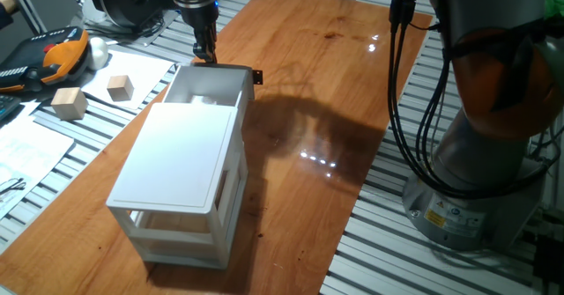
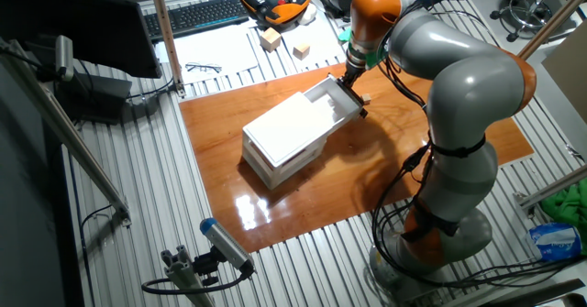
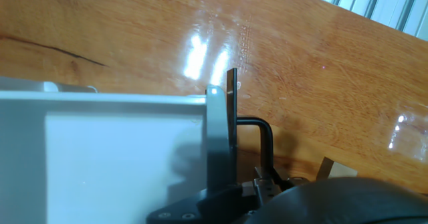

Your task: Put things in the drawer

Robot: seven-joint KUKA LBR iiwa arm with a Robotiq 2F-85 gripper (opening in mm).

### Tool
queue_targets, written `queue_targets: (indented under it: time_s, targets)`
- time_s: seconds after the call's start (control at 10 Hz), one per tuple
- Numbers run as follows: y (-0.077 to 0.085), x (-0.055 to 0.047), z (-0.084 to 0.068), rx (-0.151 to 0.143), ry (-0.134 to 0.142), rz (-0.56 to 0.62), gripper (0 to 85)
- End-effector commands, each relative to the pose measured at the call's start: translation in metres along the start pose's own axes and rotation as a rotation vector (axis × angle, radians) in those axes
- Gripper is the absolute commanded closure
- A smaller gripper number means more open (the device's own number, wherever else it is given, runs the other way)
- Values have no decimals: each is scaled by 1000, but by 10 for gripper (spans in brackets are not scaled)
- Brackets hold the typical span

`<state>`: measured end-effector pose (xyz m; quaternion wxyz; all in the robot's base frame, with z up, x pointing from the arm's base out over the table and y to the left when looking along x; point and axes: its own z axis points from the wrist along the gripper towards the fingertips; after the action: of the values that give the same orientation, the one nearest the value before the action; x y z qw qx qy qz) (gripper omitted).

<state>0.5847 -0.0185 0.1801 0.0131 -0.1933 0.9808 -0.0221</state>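
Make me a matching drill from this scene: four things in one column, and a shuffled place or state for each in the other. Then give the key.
Things
1. drawer
2. hand
3. two pale wooden blocks
4. cabinet

Places or states
A. on white paper, off the wooden board
B. pulled out at the top level
C. at the drawer's front edge, by the black handle
D. standing on the wooden board, closed white top

Pairs: 1-B, 2-C, 3-A, 4-D
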Motion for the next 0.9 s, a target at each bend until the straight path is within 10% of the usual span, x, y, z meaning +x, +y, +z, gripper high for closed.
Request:
queue_targets:
  time_s: [0.0, 0.2, 0.4, 0.8]
  targets:
    - [0, 0, 0, -2, -1, 3, 850]
    - [2, 0, 0, -28, -14, 39, 850]
    - [4, -1, 0, -18, -33, 73, 340]
    - [5, 0, -4, -11, -43, 90, 340]
